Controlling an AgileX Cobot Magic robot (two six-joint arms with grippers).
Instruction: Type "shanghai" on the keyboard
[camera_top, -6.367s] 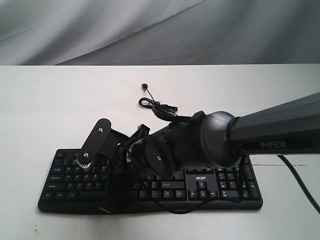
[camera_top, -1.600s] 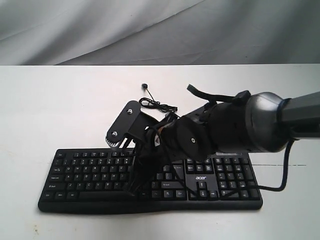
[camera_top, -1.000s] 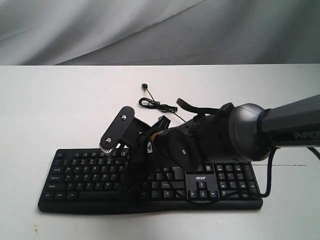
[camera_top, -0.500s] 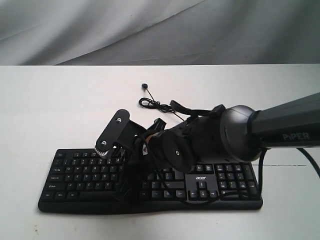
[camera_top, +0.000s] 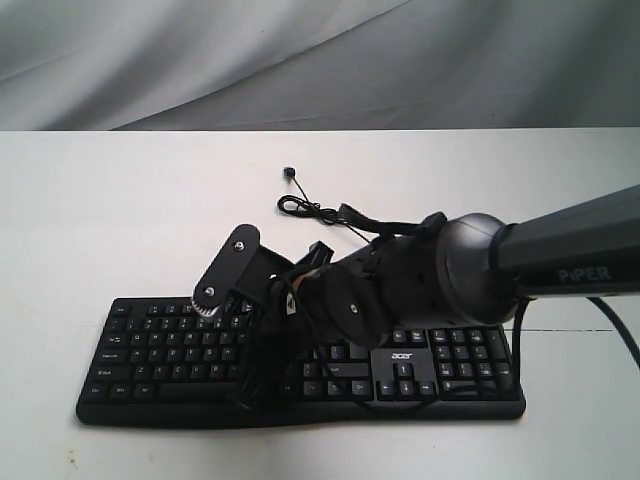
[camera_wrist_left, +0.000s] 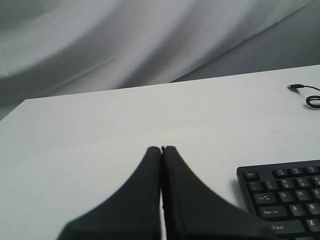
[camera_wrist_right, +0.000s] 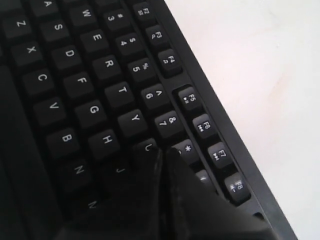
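The right hand (camera_wrist_right: 162, 152), fingers pressed together, has its tip at the U key of the acer keyboard (camera_top: 150, 350). The left hand (camera_wrist_left: 161, 148), fingers likewise together, hovers over the white worktop (camera_wrist_left: 100, 125).

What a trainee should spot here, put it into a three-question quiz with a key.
1. True or false: the right hand is wide open above the keyboard.
2. The left hand is: A on the number pad; B shut, over the white table beside the keyboard; C gripping a cable.
3. Fill in: the logo on the keyboard reads ____.
Key: 1 false; 2 B; 3 acer.
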